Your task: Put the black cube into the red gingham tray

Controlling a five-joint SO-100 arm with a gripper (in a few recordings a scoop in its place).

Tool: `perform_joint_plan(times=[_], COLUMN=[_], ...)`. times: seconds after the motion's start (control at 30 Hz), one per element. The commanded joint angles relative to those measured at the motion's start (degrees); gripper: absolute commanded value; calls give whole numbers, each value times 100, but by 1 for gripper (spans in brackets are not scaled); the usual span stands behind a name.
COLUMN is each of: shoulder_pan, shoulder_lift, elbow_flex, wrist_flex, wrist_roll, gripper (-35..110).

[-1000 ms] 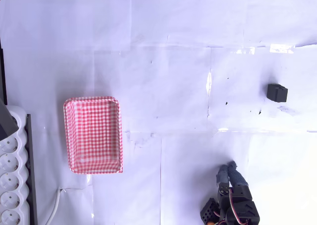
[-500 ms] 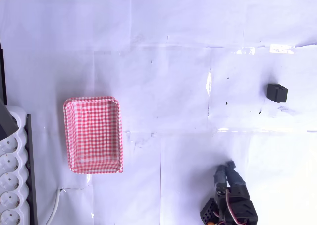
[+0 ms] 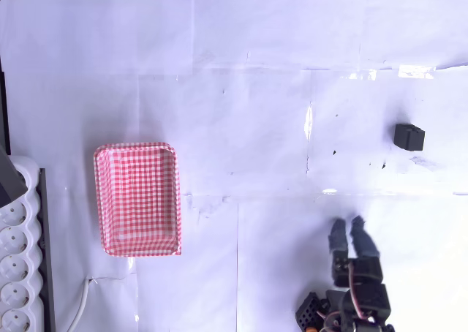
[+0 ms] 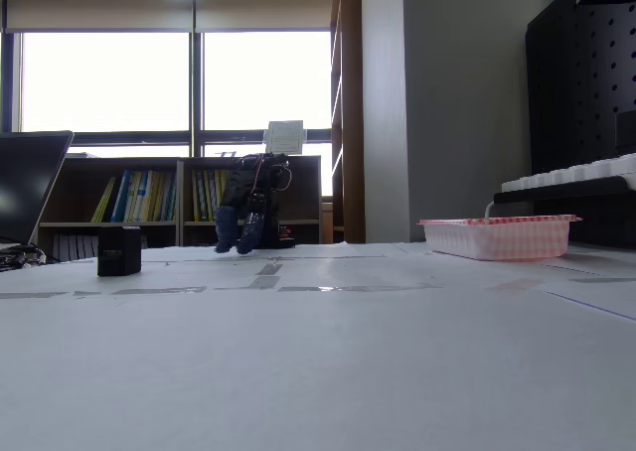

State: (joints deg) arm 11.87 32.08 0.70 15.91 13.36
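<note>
The small black cube (image 3: 409, 137) sits on the white table at the right in the overhead view, and at the left in the fixed view (image 4: 119, 251). The red gingham tray (image 3: 137, 199) lies at the left of the overhead view with nothing in it; the fixed view shows its side wall (image 4: 497, 236). My gripper (image 3: 347, 226) reaches up from the bottom edge, open, with nothing between its blue-grey fingers. It stands well below and left of the cube, far from the tray. In the fixed view the gripper (image 4: 238, 232) hangs just above the table, right of the cube.
A white power strip (image 3: 14, 251) on a dark base stands at the left edge, next to the tray, with a white cable (image 3: 80, 303) beside it. A laptop (image 4: 30, 183) sits beyond the cube in the fixed view. The table is covered in taped white paper.
The gripper has swung a little to the right and reached further up the overhead picture, and its fingers have parted. Cube and tray have not moved.
</note>
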Motion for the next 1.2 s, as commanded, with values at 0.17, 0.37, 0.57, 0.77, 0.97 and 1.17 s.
perform_joint_plan(times=[0.17, 0.37, 0.57, 0.77, 0.97, 1.17], shoulder_pan=[571, 396, 457, 650, 791, 853], shoulder_lift=[2312, 3867, 5309, 6759, 7365, 7620], elbow_flex=[123, 352, 703, 1679, 2373, 2786], wrist_flex=[-2997, -4948, -6574, -7374, -7418, -7418], wrist_roll=[299, -334, -905, -1081, -976, -1028], gripper=[40, 40, 40, 40, 45, 53])
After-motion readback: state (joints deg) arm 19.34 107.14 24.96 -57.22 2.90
